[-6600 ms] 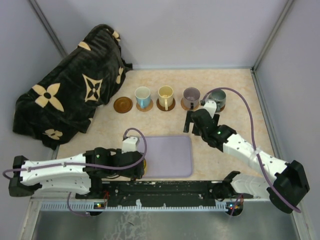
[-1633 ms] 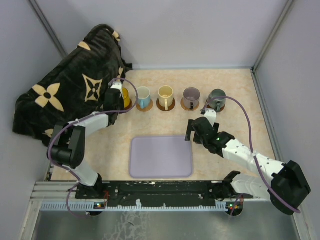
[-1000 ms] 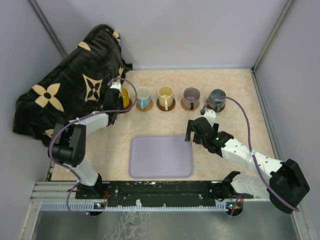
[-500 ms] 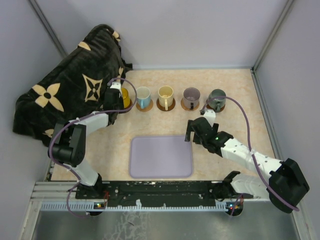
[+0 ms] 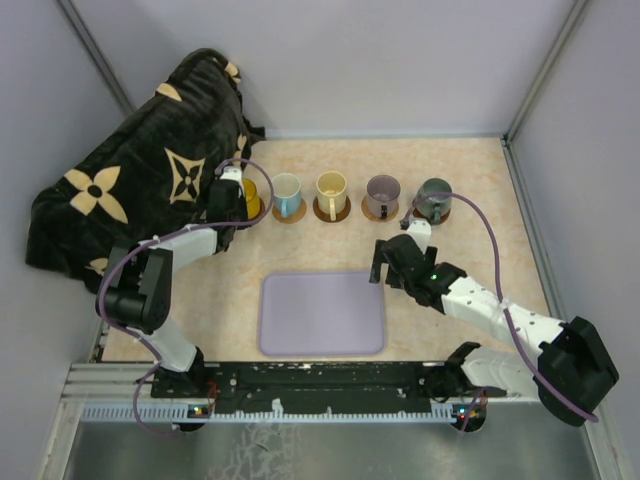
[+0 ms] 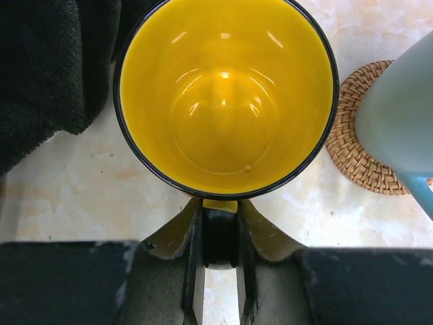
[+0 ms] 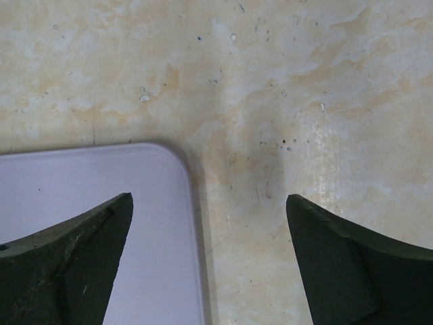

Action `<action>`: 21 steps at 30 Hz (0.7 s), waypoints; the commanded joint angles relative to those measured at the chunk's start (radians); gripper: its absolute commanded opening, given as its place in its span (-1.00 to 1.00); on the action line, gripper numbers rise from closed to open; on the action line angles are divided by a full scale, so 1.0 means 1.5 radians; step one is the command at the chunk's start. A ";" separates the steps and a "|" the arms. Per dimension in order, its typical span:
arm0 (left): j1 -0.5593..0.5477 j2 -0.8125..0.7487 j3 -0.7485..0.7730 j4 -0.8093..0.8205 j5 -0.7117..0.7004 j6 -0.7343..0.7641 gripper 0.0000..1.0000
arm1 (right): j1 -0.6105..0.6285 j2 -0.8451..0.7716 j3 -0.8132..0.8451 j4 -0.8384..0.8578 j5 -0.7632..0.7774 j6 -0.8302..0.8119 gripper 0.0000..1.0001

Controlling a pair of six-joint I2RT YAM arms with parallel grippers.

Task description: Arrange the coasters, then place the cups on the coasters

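Left gripper: clamped on handle of yellow cup, behind tray.
Right gripper: wide apart, above tray corner.

Left arm: elbow folded at the near left, forearm reaching forward to the far left. Left fingers drawn almost together, pinched on the handle of the yellow cup; wrist camera looks straight down.

Right arm: stretched low from its base at near right, angled forward and leftward. Right fingers spread wide, tips pointing down, gripping nothing.
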 commanded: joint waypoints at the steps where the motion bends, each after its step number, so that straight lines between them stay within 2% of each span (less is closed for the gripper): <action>1: 0.006 -0.014 0.005 0.054 0.005 -0.012 -1.00 | -0.005 0.005 0.029 0.023 0.007 0.001 0.91; 11: 0.006 -0.018 -0.009 0.048 0.002 -0.020 -0.99 | -0.005 0.011 0.027 0.028 0.002 0.001 0.91; 21: 0.005 -0.017 -0.018 0.043 -0.013 -0.012 -0.76 | -0.005 0.012 0.023 0.029 -0.004 0.003 0.91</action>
